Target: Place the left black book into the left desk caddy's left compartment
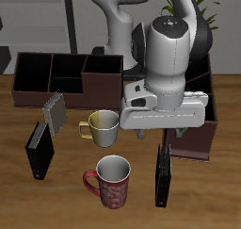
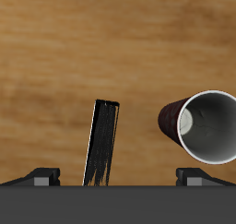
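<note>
The left black book point(image 1: 163, 180) stands upright and nearly edge-on near the table's front edge. In the wrist view the same black book point(image 2: 103, 143) lies between the two fingertips point(image 2: 51, 175), which are spread wide apart. My gripper point(image 1: 172, 136) hangs open well above and behind the book, holding nothing. The left desk caddy point(image 1: 195, 155), dark maroon-brown, sits right behind the book, and my arm hides most of it, its compartments included.
A red patterned mug point(image 1: 111, 182) stands beside the book, also seen as the mug point(image 2: 205, 126). A pale yellow mug point(image 1: 102, 126), a grey book point(image 1: 54, 112), another black book point(image 1: 38, 149) and a wide caddy point(image 1: 64, 74) are farther off.
</note>
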